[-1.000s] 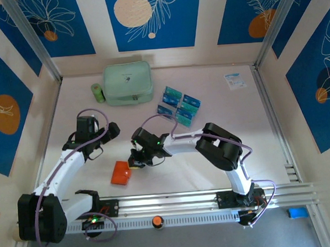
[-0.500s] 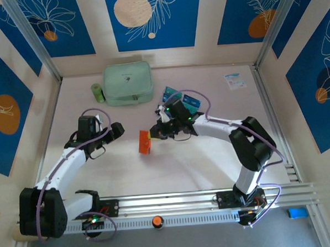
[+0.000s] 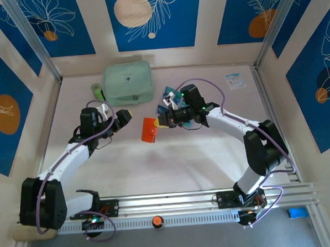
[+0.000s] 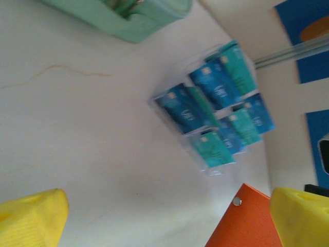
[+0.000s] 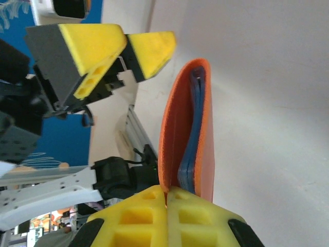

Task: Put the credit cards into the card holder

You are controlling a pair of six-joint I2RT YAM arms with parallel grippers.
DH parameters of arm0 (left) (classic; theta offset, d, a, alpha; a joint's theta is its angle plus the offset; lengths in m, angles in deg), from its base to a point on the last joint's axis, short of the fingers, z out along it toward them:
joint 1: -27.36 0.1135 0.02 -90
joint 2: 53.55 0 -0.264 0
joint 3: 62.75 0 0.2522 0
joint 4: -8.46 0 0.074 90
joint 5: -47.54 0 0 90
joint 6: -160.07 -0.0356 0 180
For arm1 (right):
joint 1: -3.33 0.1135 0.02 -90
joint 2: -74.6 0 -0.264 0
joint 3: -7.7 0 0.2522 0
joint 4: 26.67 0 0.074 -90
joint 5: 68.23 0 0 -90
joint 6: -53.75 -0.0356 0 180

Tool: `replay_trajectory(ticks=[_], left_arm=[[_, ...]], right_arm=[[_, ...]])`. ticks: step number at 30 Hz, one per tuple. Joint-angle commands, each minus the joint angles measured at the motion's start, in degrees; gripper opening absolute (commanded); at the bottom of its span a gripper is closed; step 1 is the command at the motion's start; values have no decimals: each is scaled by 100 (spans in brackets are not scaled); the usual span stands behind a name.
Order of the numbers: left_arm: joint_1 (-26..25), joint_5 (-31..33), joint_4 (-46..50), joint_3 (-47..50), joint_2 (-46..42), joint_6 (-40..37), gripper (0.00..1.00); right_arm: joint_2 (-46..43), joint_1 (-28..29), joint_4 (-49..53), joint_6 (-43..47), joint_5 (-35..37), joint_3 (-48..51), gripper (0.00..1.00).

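The card holder (image 3: 150,128), an orange folding wallet, hangs above the table at mid-left, its flaps slightly apart and a blue lining showing (image 5: 180,123). My right gripper (image 3: 164,122) is shut on one flap's edge (image 5: 167,198). My left gripper (image 3: 123,117) stands open just left of the wallet, its yellow fingers (image 5: 118,49) facing the wallet. In the left wrist view the wallet's corner with its snap button (image 4: 247,221) shows near the right fingertip. The teal-blue credit cards (image 4: 216,110) sit in a clear rack behind; the right arm partly covers them (image 3: 168,94).
A mint-green zip pouch (image 3: 127,83) lies at the back with a small green roll (image 3: 98,92) left of it. A white-and-blue leaflet (image 3: 234,80) lies at the back right. An aluminium rail (image 3: 175,203) runs along the near edge.
My right gripper has lifted the card holder off the near table and carried it back toward the cards. My left gripper has moved back and right, closer to the wallet.
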Motion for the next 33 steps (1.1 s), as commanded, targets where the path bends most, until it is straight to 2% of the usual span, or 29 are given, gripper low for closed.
replay_trajectory(ticks=[1, 12, 21, 24, 33], left_arm=[[-253, -354, -1100, -208, 164, 538, 100], [-1043, -232, -3093, -329, 799, 1400, 100], [-1347, -155, -3832, -251, 969, 1579, 100], [-1365, -247, -4153, -189, 1037, 1680, 97], [-1365, -558, -4799, -144, 1226, 1877, 63]], right_arm=[[-351, -127, -211, -290, -542, -267, 0], [-596, -345, -731, -926, -841, -369, 0], [-537, -385, -892, -1022, -844, -272, 0], [-513, -434, -943, -1054, -849, -229, 0], [-422, -591, -1070, -1111, -903, -110, 0]])
